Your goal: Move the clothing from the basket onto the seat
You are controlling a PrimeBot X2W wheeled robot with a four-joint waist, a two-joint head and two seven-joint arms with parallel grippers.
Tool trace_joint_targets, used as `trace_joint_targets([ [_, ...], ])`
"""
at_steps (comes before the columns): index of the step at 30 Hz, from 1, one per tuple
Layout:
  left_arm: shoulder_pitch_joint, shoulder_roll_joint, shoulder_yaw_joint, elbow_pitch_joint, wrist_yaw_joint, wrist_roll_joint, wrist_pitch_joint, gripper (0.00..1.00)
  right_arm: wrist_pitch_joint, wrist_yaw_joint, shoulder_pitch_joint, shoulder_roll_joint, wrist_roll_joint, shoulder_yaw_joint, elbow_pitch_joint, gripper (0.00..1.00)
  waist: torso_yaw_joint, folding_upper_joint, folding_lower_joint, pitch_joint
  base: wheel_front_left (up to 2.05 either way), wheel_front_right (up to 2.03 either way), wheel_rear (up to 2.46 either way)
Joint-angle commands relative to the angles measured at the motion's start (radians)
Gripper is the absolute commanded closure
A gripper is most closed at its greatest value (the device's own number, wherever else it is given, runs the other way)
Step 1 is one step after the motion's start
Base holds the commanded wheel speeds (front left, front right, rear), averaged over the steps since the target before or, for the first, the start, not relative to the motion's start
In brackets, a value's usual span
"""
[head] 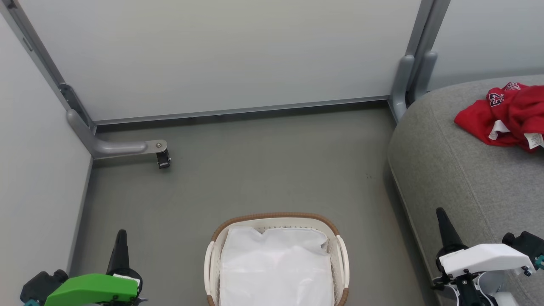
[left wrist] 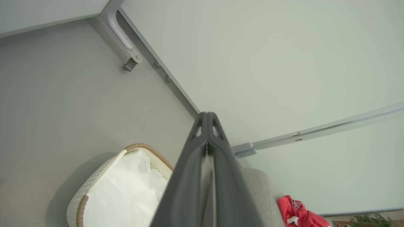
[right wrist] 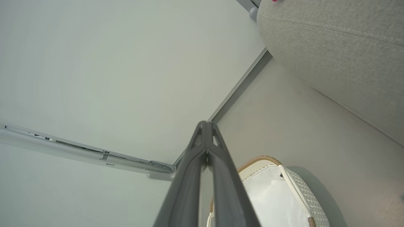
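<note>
Underfoot grey floor (head: pixel 263 170), pale partition panels (head: pixel 221 55)

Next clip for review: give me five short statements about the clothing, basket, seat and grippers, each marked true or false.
1. The clothing lies on the seat. True.
2. The basket stands on the seat. False: it stands on the floor, left of the seat.
3. Red fabric fills the basket. False: what shows in it is a white liner.
4. The left gripper is shut and holds nothing. True.
5. The right gripper grips a jersey. False: its fingers are shut together and hold nothing.
</note>
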Motion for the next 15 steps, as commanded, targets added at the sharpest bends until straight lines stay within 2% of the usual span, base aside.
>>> trace_joint_targets([
  [1,-0.027,-0.002,0.008,-0.006,-0.009,-0.029,0.007,1.00,0.007,-0.001,-0.023,-0.006,0.031,-0.006,-0.012,1.00,0.000,0.0000,0.0000,0.000,0.00,0.00,0.00],
  [15,-0.055,-0.007,0.031,0.000,-0.025,-0.149,0.044,1.00,0.043,-0.001,-0.031,-0.007,0.172,-0.021,-0.017,1.00,-0.005,0.0000,0.0000,0.001,0.00,0.00,0.00],
])
